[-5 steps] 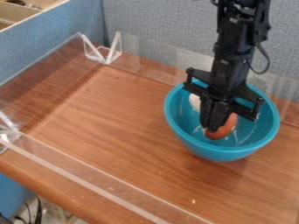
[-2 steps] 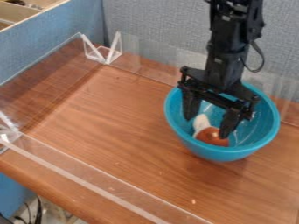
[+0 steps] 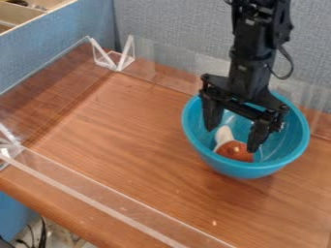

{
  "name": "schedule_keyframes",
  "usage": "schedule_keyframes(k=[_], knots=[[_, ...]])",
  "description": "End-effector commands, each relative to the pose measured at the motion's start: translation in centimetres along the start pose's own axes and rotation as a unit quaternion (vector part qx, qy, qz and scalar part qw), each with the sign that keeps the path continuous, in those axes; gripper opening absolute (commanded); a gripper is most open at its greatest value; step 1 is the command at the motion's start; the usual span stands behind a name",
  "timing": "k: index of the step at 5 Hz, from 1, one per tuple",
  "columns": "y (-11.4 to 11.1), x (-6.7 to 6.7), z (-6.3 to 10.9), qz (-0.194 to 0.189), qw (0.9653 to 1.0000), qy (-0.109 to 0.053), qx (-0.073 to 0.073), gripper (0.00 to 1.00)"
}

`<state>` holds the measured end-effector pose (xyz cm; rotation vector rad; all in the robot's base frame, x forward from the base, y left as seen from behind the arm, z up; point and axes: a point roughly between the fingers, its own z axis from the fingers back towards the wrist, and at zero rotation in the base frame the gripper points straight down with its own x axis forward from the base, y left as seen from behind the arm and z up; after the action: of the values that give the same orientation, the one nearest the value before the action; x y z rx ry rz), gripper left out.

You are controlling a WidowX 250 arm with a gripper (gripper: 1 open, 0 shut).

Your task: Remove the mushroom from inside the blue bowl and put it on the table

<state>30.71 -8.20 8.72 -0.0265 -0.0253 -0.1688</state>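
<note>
The blue bowl (image 3: 246, 155) sits on the table (image 3: 130, 145) at the right. The mushroom (image 3: 233, 148) lies inside it on its side, reddish cap toward the front and cream stem toward the back left. My gripper (image 3: 239, 133) points straight down into the bowl, directly over the mushroom. Its black fingers (image 3: 211, 124) stand spread wide, one on each side of the mushroom, and do not grip it.
Low clear acrylic walls (image 3: 77, 189) run along the table's left and front edges, with a clear bracket (image 3: 116, 53) at the back corner. A grey-blue partition (image 3: 168, 29) stands behind. Bare wood extends left of the bowl.
A second ago the fingers were shut together down on the mushroom in the bowl. They have since spread wide apart, and the mushroom stays lying in the bowl. The arm has moved slightly to the left.
</note>
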Motion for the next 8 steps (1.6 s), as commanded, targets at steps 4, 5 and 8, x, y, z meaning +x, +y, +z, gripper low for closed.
schedule_keyframes(k=[4,5,8], knots=[[0.3,1.5,-0.9,0.003,0.9996,-0.028,0.003,0.0],[0.3,1.4,-0.7,0.001,0.9996,-0.027,0.003,0.0],[1.1,1.1,2.5,0.003,0.9988,-0.049,-0.004,0.0]])
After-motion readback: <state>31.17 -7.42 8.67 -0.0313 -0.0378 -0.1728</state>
